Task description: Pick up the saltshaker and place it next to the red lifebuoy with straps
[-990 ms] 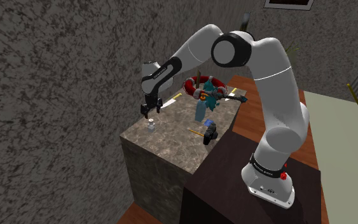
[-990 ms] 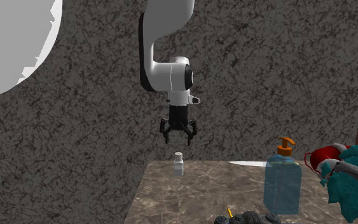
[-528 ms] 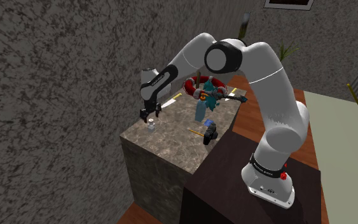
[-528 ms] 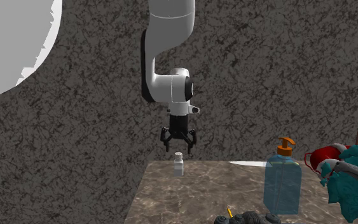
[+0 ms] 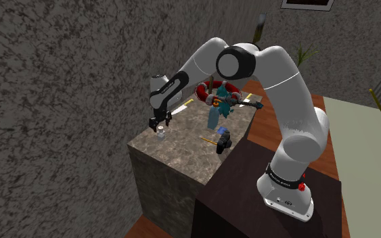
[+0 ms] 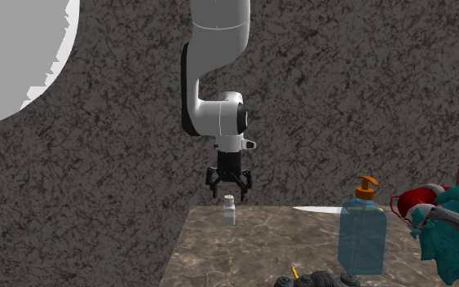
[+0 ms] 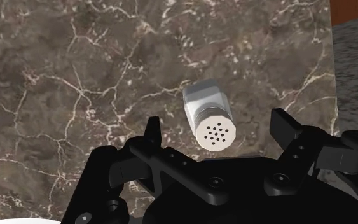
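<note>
Saltshaker (image 7: 208,114) upright near bench (image 6: 260,249) corner, well apart from red lifebuoy (image 6: 409,198). Claw (image 6: 229,192) spread, just above cap. I'd lower straight, straddle body, then close.

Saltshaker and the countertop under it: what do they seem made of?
The saltshaker: pale grey body, possibly glass or plastic; matte whitish cap with punched holes, material unclear. The countertop: dark brown marble-like stone, judging by its white veining.

A dark marble counter (image 6: 260,245) carries the saltshaker (image 6: 229,211), a blue soap bottle (image 6: 362,235) and a red lifebuoy (image 6: 413,198).
</note>
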`<state>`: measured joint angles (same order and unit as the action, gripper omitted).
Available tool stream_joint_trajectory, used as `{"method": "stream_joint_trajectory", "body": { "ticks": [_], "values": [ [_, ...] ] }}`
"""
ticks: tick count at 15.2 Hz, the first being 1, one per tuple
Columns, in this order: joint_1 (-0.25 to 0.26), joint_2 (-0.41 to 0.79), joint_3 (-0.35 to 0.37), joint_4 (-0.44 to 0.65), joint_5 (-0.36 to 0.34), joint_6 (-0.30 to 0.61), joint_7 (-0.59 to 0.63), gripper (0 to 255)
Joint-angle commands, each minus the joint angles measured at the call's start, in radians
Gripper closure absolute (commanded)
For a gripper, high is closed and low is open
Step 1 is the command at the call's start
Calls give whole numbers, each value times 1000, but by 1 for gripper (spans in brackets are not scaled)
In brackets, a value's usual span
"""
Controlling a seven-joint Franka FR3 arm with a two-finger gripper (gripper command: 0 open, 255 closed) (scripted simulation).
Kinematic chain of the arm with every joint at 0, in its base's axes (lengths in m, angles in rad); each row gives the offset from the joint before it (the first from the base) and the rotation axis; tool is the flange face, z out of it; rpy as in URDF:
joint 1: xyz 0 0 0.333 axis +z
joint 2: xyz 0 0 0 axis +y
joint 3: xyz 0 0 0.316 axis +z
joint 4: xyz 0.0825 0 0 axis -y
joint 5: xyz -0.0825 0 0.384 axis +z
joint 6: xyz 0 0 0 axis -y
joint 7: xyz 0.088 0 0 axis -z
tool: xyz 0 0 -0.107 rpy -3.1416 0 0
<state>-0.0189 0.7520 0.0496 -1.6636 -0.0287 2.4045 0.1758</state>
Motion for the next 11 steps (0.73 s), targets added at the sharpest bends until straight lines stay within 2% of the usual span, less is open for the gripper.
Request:
{"method": "stream_joint_trajectory", "body": {
  "ticks": [1,2,11],
  "values": [
    [0,0,0,0,0,0,0,0],
    [0,0,0,0,0,0,0,255],
    [0,0,0,0,0,0,0,255]
  ]
}}
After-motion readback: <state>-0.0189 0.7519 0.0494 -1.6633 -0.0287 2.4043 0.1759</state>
